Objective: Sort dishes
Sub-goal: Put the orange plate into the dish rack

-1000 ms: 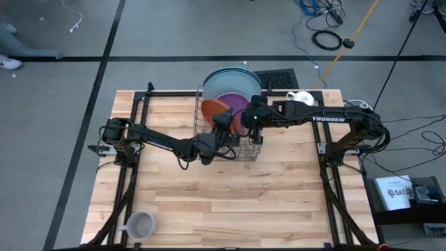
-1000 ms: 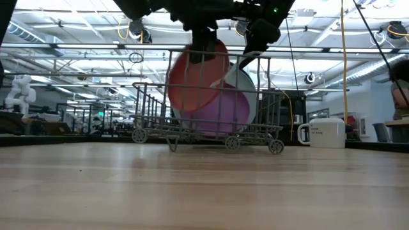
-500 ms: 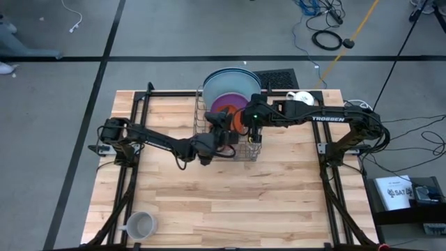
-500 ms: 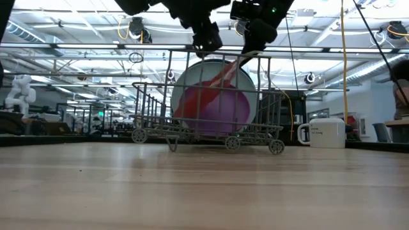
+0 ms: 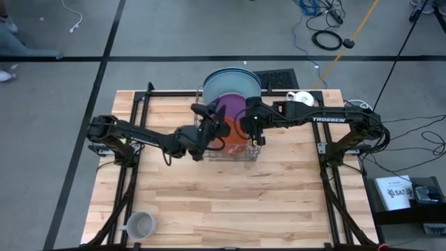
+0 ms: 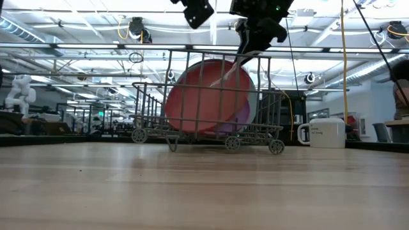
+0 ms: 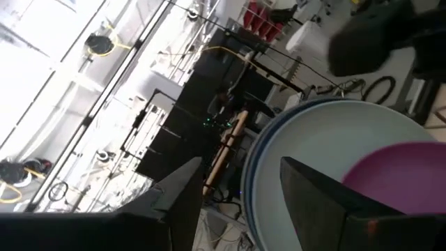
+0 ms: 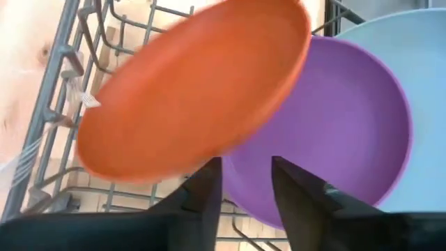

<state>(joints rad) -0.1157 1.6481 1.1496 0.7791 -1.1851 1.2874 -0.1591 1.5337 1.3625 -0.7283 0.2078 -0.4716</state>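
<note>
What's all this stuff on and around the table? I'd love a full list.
Wire dish rack: one, grey, table's far middle.
Orange plate: one, in the rack, front.
Purple plate: one, behind the orange.
Light blue plate: one, large, behind the purple.
White mug: one, right of the rack.
Grey mug: one, near left corner.
Left gripper: open, empty, above the rack.
Right gripper: open, over the rack.

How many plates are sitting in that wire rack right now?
4 show, standing in the rack: an orange plate in front, a purple plate behind it, then a light blue plate and a dark blue plate rearmost. Others may be hidden.
</note>
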